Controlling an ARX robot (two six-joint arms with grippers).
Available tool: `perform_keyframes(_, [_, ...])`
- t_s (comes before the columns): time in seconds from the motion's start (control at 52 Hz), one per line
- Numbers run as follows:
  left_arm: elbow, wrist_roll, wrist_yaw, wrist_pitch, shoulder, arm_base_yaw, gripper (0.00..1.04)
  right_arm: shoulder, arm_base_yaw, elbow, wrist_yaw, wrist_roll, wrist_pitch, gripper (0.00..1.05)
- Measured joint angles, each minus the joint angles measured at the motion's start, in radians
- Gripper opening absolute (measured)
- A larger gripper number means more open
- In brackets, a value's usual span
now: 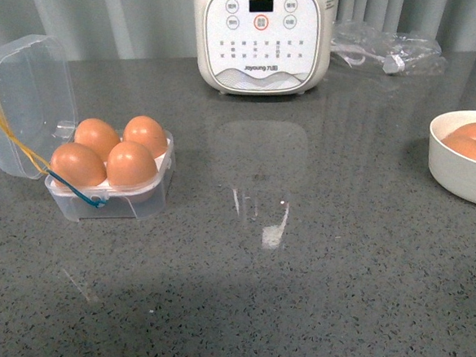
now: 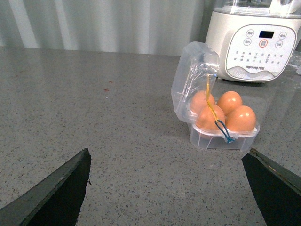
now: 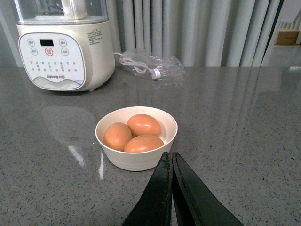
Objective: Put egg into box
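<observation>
At the left of the front view the box (image 1: 117,205) stands on the grey speckled table (image 1: 311,288). Its clear lid (image 1: 20,96) is swung open toward the upper left corner of the frame. A yellow elastic loop (image 1: 10,133) runs from the lid down to the base, and a blue loop (image 1: 92,198) lies at the near corner. Four brown eggs (image 1: 131,163) fill all four cups, touching one another. Which of the four is the task's own I cannot tell.

The left hand (image 2: 168,155) does not show in the front view. In its wrist view its two dark fingers (image 2: 66,188) are spread wide apart with nothing between them, well short of the box.

At top centre of the front view stands a white kitchen appliance (image 1: 261,38) with a button panel. To its right, in the upper right of the frame, lies a crumpled clear bag (image 1: 384,50) with a white cable inside.

At the right edge of the front view, cut off by the frame, is a round white bowl (image 1: 444,152). The right wrist view shows three more eggs (image 3: 143,125) in it. The right hand (image 3: 170,157) is pressed closed on nothing, its tips just beside the bowl's rim.
</observation>
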Motion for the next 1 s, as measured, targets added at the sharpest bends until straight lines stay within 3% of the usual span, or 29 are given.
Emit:
perform_keyframes(0.231, [0.0,0.0,0.0,0.0,0.0,0.0,0.98,-0.049,0.0,0.0,0.0,0.0,-0.049,0.03])
perform_keyframes(0.308, [0.0,0.0,-0.001,0.0,0.0,0.0,0.98,-0.172,0.0,0.0,-0.001,0.0,-0.209,0.03])
perform_keyframes(0.5, [0.0,0.0,0.0,0.0,0.0,0.0,0.98,-0.215,0.0,0.0,-0.001,-0.001,-0.222,0.04])
perform_keyframes(0.942, [0.0,0.0,0.0,0.0,0.0,0.0,0.98,-0.216,0.0,0.0,0.0,-0.001,-0.222,0.93])
perform_keyframes(1.0, [0.0,0.0,0.0,0.0,0.0,0.0,0.98,-0.216,0.0,0.0,0.0,0.0,-0.222,0.99])
